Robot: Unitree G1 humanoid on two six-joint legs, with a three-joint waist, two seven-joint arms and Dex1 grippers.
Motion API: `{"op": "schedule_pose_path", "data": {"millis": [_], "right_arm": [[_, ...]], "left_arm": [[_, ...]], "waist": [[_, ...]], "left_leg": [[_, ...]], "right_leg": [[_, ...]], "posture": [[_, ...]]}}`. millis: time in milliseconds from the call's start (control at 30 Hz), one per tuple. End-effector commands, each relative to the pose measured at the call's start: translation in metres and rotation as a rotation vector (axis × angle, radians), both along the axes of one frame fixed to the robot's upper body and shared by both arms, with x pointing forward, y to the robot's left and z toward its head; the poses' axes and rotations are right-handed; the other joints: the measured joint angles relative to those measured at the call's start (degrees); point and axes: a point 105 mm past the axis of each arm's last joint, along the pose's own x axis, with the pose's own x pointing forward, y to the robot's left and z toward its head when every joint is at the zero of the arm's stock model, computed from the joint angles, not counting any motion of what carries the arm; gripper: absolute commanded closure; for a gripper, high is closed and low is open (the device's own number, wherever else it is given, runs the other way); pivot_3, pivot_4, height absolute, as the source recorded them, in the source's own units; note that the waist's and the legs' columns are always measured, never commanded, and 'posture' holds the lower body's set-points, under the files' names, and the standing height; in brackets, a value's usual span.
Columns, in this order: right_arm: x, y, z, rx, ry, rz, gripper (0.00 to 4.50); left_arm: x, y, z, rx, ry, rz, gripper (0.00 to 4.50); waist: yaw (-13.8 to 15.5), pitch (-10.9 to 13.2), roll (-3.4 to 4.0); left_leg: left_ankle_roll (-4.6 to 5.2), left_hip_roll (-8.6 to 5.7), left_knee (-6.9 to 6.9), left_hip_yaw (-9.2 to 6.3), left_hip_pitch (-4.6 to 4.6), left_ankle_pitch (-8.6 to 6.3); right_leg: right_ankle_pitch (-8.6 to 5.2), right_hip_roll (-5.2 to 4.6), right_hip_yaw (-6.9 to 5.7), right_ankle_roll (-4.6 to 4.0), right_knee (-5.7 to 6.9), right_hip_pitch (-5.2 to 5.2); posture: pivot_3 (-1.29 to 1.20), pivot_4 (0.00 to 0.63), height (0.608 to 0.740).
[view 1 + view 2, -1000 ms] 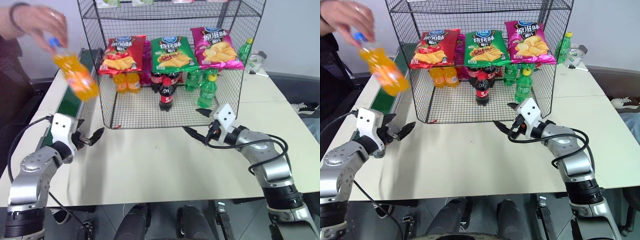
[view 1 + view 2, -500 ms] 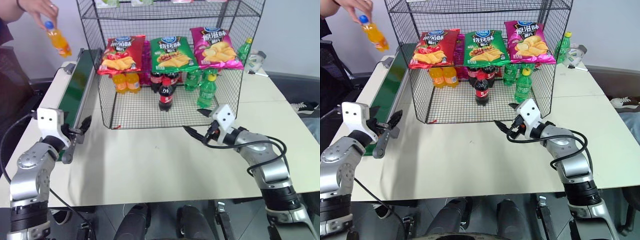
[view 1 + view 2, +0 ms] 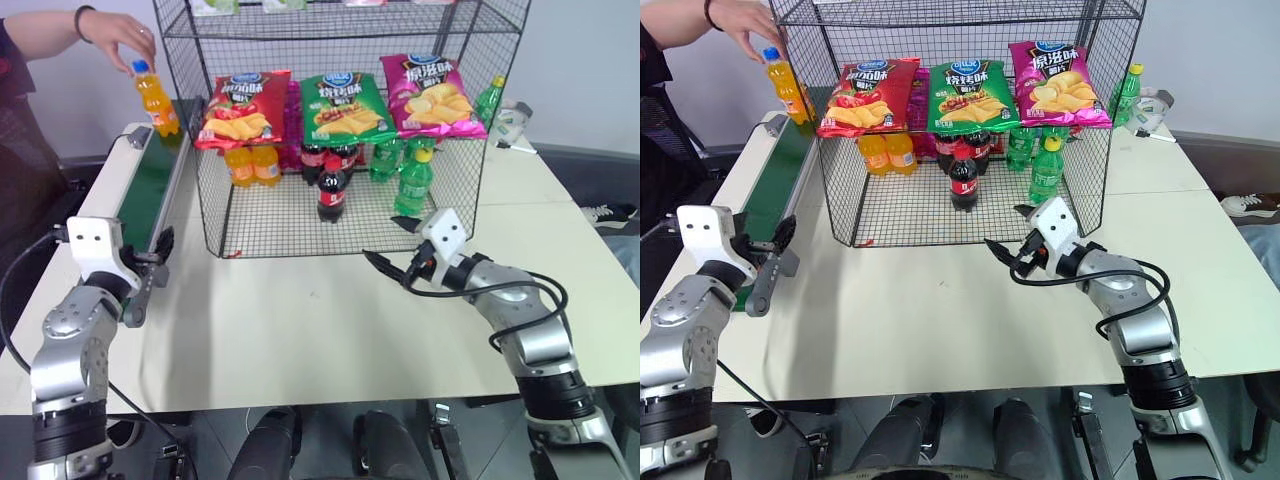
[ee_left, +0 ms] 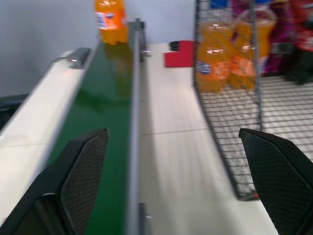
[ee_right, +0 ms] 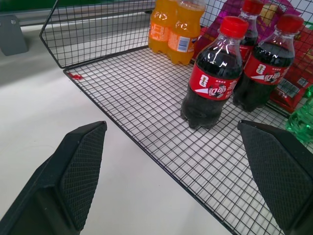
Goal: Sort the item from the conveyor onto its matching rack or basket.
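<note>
Left gripper (image 3: pixel 150 270) sits at the near end of the conveyor (image 3: pixel 150 185), fingers spread wide, nothing in it. Right gripper (image 3: pixel 392 245) hangs just in front of the rack (image 3: pixel 340 225), also released and empty, its wrist view facing the cola bottle (image 5: pixel 212 81) on the bottom grid. Table (image 3: pixel 300 320) between the two is bare. Inside the rack: two orange bottles (image 3: pixel 252 165) at the conveyor-side back corner, green bottles (image 3: pixel 415 185) on the side away from the conveyor, chip bags (image 3: pixel 345 105) on the tier above. Farthest back, the item (image 3: pixel 155 100) stands upright on the far end of the conveyor, a person's hand (image 3: pixel 125 35) on its blue cap. It's not yet within reach of the left gripper. Judged handling: small full soda bottle, light-to-moderate weight, stiff-ish plastic that gives a little, smooth and round so it can slip or roll, tips easily. Best hold looks like the labelled mid-body, fingers across the width, not the cap.
</note>
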Motion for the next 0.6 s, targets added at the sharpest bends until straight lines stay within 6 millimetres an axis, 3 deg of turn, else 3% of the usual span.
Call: {"op": "schedule_pose_path", "data": {"millis": [33,200,400,600], "right_arm": [[-0.001,0.004,0.010,0.005,-0.048,0.018,0.00],[0.000,0.004,0.010,0.004,-0.051,0.019,0.00],[0.001,0.006,0.012,0.006,-0.059,0.022,0.00],[0.001,0.008,0.012,0.004,-0.059,0.028,0.00]], "left_arm": [[0.003,0.001,0.008,0.031,-0.011,0.013,0.06],[0.005,-0.005,0.012,0.076,-0.034,-0.045,0.06],[-0.001,0.014,-0.004,0.054,0.002,0.055,0.06],[-0.005,0.031,-0.008,0.004,-0.008,0.143,0.06]], "waist": [[-0.01,0.00,0.00],[-0.01,0.00,0.00],[-0.13,0.00,0.00],[-0.06,0.00,0.00]], "left_leg": [[0.00,0.00,0.00,0.00,0.00,0.00],[0.00,0.00,0.00,0.00,0.00,0.00],[0.00,0.00,-0.02,0.00,0.00,0.00],[0.00,0.00,0.00,0.00,0.00,0.00]], "right_leg": [[0.00,0.00,-0.01,0.00,0.00,0.00],[0.00,0.00,-0.01,0.00,0.00,0.01],[0.00,0.00,0.00,0.00,0.00,-0.01],[0.00,0.00,0.00,0.01,0.00,-0.01]], "posture": [[0.00,0.150,0.740],[0.00,0.150,0.740],[0.00,0.150,0.740],[0.00,0.150,0.740]]}}
